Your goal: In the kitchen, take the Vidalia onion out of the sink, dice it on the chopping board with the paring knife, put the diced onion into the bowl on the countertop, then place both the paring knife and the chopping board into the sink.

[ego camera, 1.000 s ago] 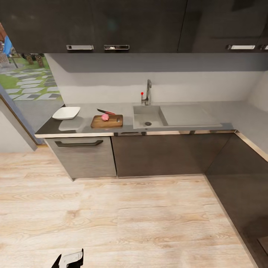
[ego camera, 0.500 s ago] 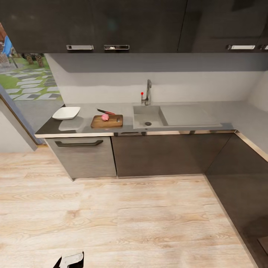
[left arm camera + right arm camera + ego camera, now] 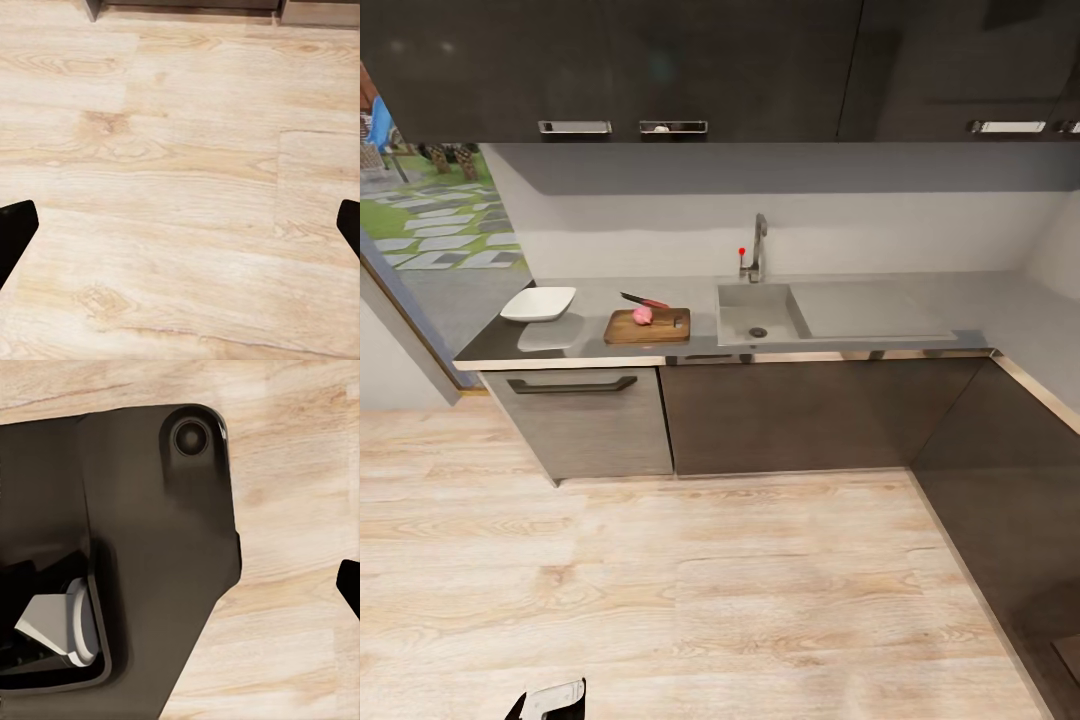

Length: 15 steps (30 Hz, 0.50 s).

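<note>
**Robot well back from counter, onion on board**

While the robot stands on the wood floor (image 3: 740, 590) far from the counter (image 3: 610, 345), the onion (image 3: 643, 316) already sits on the board (image 3: 648, 327), left of the sink (image 3: 752, 312). The knife (image 3: 645, 300) lies just behind the onion, its red handle over the board's far edge. The bowl (image 3: 539, 303) rests further left. The left gripper (image 3: 180, 225) points at bare floor, fingers (image 3: 15, 229) spread wide and holding nothing. The right gripper's state cannot be told.

Likely risks: driving in off-line and stopping short of the board, and then a clumsy reach for the slim knife that nudges the round onion, which could roll off the board.
</note>
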Motion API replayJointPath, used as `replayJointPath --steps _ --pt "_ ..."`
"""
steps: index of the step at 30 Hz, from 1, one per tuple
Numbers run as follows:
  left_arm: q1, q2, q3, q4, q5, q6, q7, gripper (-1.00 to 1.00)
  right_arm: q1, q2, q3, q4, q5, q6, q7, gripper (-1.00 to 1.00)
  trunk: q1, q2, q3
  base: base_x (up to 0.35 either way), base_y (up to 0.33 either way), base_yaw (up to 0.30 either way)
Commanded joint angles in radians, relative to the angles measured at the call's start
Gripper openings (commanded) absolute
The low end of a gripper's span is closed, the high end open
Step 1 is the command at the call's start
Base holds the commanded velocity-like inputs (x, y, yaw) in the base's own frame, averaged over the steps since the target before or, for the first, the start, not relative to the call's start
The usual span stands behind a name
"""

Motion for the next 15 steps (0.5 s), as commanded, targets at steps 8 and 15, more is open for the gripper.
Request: replayJointPath --steps 8,15 --pt "-0.002 0.000 -0.007 0.004 0.003 -0.005 0.005 1.00 0.000 0.004 0.010 -0.002 -0.011 -0.003 -0.006 1.00 0.001 -0.002 -0.001 0.000 0.000 0.000" --pt "-0.002 0.000 -0.007 0.004 0.003 -0.005 0.006 1.00 0.000 0.005 0.011 -0.002 -0.010 -0.012 -0.005 1.00 0.001 -0.002 0.008 0.000 0.000 0.000"
